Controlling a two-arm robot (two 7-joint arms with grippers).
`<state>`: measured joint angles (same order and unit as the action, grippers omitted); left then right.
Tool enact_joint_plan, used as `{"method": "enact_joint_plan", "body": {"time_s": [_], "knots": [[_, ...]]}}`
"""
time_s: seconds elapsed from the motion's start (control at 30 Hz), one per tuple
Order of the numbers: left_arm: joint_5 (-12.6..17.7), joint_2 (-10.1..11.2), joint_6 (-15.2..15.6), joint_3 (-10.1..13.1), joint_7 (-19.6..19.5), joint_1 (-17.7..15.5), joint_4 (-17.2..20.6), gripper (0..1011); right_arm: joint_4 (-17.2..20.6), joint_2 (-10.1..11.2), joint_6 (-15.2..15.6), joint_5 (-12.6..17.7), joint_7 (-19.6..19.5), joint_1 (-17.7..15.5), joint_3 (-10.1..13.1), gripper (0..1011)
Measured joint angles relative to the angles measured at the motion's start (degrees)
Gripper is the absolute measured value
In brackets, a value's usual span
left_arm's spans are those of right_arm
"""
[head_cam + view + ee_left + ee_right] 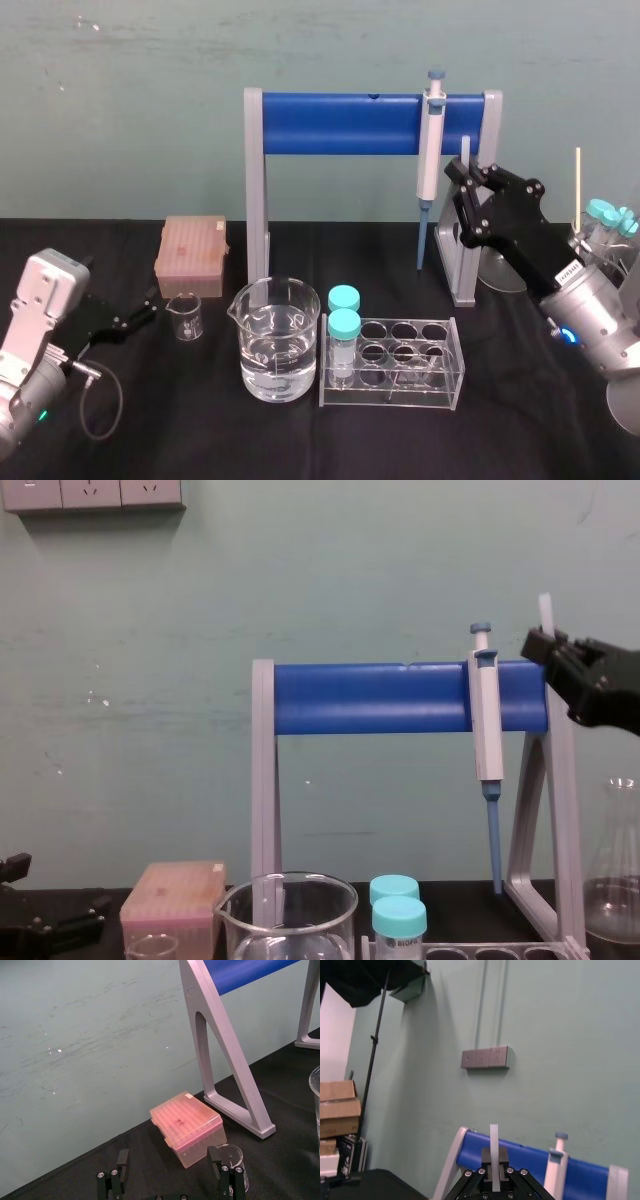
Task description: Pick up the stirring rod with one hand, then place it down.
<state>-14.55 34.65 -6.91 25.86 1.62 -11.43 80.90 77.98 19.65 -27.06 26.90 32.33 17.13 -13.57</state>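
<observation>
Right black two-finger gripper (494, 1157), high above the black-clothed desk (200, 430), pinches the thin translucent whitish stirring rod (493, 1135); the rod's long axis projects beyond its fingertips, near upright; placing likely requires lowering and tilting; left black gripper (169, 1162), spread, idles by the desk.

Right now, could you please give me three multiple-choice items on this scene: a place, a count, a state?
1. The pipette is: A lying flat; B hanging on the blue bar; C standing in a jar.
2. Teal-capped tubes in the rack: A two; B four; C none.
3. The right gripper is: A open, empty; B parked low; C shut on the stirring rod.
B, it hangs from the bar; A, two caps show; C, the rod sits between its fingers, while the left gripper lies open at left.
</observation>
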Motion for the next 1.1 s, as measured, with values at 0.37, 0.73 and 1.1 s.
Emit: {"method": "enact_joint_plan", "body": {"time_s": [0.37, 0.73, 1.1], "knots": [[0.00, 0.00, 0.00, 0.00, 0.00, 0.00, 0.00, 1000, -0.23, -0.05, 0.26, -0.64, -0.22, -0.76, 0.54, 72], [0.00, 0.00, 0.00, 0.00, 0.00, 0.00, 0.00, 1000, -0.16, 0.00, 0.27, -0.44, -0.24, -0.55, 0.39, 72], [0.00, 0.00, 0.00, 0.00, 0.00, 0.00, 0.00, 1000, -0.10, 0.00, 0.27, -0.40, -0.24, -0.49, 0.33, 72]]}}
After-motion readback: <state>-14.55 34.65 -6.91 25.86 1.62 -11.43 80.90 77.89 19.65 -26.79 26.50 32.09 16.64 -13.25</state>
